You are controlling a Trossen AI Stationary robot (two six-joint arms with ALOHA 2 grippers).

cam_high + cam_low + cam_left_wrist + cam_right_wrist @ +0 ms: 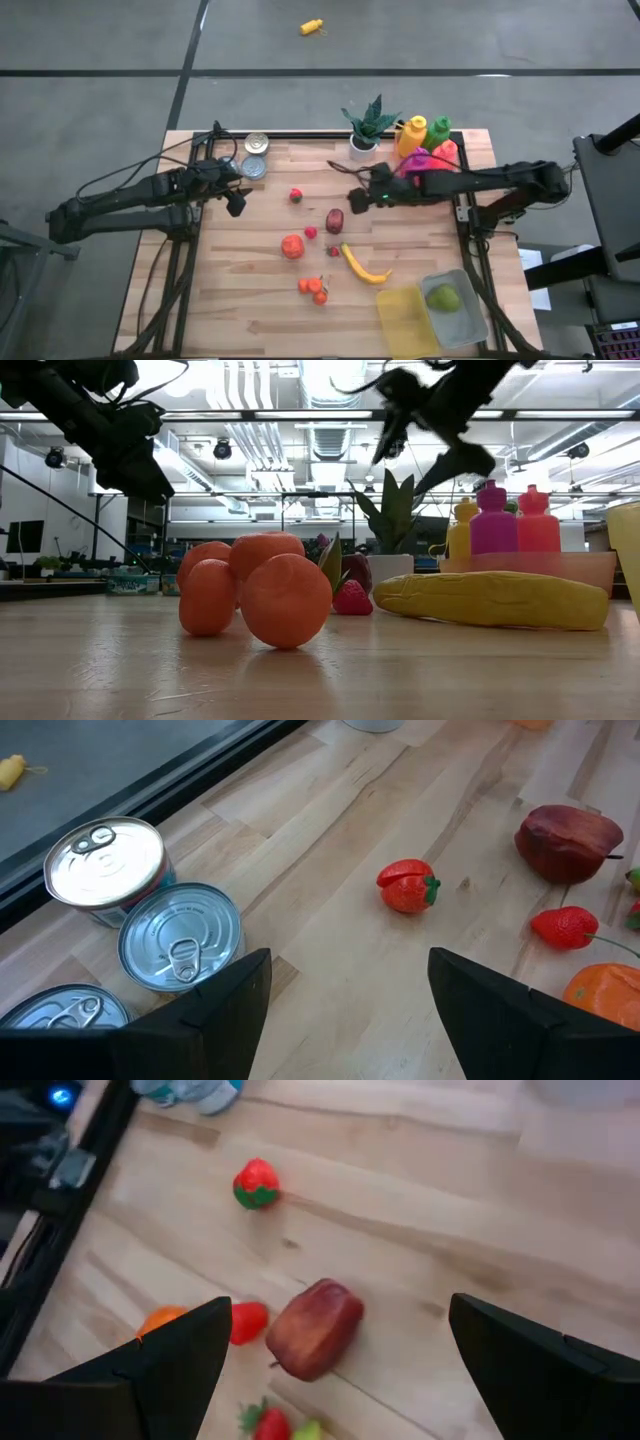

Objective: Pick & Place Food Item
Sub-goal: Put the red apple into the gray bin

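Toy food lies on the wooden table: a dark red apple, a small strawberry, a red piece, an orange tomato, a yellow banana and a cluster of small oranges. A green pear lies in a grey bin beside a yellow bin. My right gripper is open and empty, above the table just right of the apple. My left gripper is open and empty near the cans, with the strawberry ahead of it.
Three tin cans stand at the far left. A potted plant and coloured bottles in a pink tray stand at the far right. Bare wood lies at the near left.
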